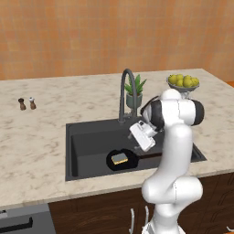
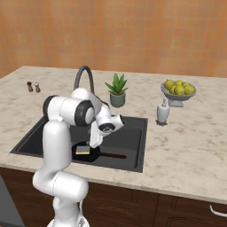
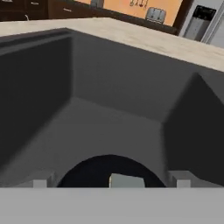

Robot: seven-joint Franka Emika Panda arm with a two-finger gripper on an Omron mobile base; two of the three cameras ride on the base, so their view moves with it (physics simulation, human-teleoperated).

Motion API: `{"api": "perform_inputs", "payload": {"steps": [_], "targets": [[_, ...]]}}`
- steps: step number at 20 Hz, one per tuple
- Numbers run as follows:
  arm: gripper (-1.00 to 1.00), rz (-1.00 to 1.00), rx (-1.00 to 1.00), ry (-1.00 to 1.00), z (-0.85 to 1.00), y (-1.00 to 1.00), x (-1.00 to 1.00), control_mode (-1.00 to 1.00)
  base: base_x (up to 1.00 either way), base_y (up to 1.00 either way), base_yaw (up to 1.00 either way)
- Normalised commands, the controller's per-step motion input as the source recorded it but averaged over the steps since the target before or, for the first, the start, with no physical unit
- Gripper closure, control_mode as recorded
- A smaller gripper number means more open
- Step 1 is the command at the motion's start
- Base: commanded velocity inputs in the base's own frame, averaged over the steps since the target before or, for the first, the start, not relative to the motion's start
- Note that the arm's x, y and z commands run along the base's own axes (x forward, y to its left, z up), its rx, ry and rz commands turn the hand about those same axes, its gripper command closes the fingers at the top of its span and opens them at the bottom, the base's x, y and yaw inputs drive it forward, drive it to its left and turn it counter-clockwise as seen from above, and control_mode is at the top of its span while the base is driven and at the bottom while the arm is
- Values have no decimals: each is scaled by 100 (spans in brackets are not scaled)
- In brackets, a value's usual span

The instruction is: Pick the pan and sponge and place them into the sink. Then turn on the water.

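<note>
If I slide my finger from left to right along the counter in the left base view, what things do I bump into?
Pepper shaker → salt shaker → the sink, with the sponge lying in the pan → faucet → potted plant → bowl of lemons.
</note>
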Motion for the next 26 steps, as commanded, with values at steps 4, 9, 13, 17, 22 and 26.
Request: {"api": "perform_inputs", "payload": {"steps": [4, 9, 13, 17, 22, 26], "targets": [[-100, -4, 13, -11, 79, -46, -52, -100, 0, 0, 0], [-100, -6, 27, -5, 95, -60, -34, -100, 0, 0, 0], [-100, -7, 56, 0, 93, -67, -19, -100, 0, 0, 0], [-100, -10, 72, 1, 65, -66, -14, -100, 0, 0, 0], [-100, -7, 58, 0, 33, -37, -7, -100, 0, 0, 0], [-100, -12, 16, 2, 1, -23, 18, -100, 0, 0, 0]]}}
